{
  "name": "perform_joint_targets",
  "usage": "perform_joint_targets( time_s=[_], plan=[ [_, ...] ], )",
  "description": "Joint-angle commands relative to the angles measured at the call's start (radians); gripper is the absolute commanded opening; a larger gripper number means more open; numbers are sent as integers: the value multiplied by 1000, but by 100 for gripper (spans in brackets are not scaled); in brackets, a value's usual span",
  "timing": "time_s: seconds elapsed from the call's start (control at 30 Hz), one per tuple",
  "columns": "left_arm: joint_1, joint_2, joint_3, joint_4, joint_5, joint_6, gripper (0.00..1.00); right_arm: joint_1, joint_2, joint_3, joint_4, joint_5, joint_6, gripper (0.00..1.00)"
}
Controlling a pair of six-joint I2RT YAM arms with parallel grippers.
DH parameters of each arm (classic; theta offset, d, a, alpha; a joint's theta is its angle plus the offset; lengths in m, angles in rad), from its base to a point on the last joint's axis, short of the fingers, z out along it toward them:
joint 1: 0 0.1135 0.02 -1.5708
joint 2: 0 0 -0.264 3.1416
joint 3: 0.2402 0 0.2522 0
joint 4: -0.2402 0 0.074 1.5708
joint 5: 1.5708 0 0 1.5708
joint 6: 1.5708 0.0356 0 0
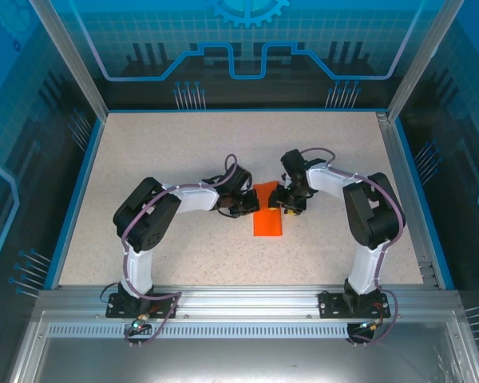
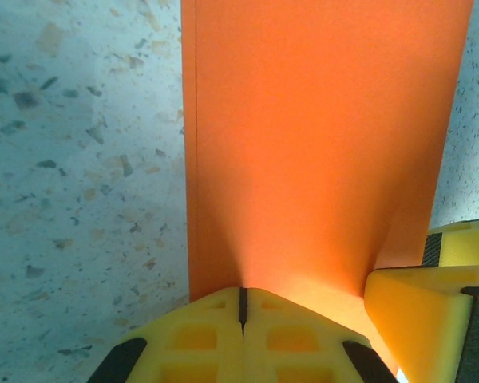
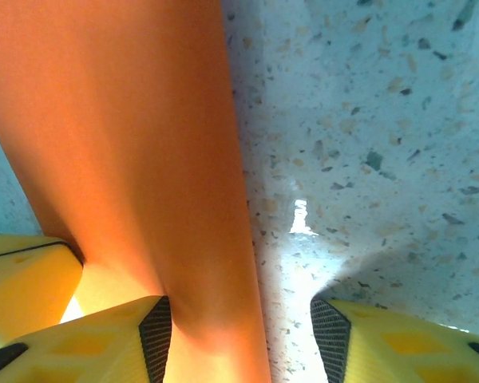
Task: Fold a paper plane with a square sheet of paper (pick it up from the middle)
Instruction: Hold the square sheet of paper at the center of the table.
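Observation:
The orange sheet of paper (image 1: pixel 268 219) lies on the table as a folded, narrow rectangle between both grippers. My left gripper (image 1: pixel 246 207) rests on its left part. In the left wrist view its yellow fingertips (image 2: pixel 242 307) are shut together, tips down on the paper (image 2: pixel 319 120), whose doubled left edge shows. My right gripper (image 1: pixel 289 203) is open (image 3: pixel 243 339) and straddles the paper's right edge (image 3: pixel 128 120), with one finger (image 3: pixel 156 343) over the paper and the other (image 3: pixel 335 339) over bare table. I cannot tell whether the left tips pinch any paper.
The speckled tabletop (image 1: pixel 160 152) is bounded by a blue rim and transparent walls. The two grippers are very close. A right finger (image 2: pixel 431 311) shows in the left wrist view, and a left finger (image 3: pixel 24 279) in the right wrist view.

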Motion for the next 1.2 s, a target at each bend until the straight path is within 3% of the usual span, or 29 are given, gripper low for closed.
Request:
perform_joint_targets(
  time_s=[0.0, 0.13, 0.27, 0.53, 1.17],
  plan=[
    [-12, -58, -32, 25, 22, 24, 0, 2, 77, -5, 10, 40, -19, 53],
    [-11, -142, -52, 54, 11, 22, 16, 6, 102, 3, -17, 81, -16, 53],
    [-3, -230, -60, -16, -104, 1, 26, 12, 115, 11, -36, 106, -20, 53],
    [19, -298, -101, -88, -234, -26, 27, 18, 129, 27, -58, 122, -32, 55],
    [21, -245, -71, -78, -153, -20, 25, 24, 137, 20, -62, 147, 0, 56]
  ],
)
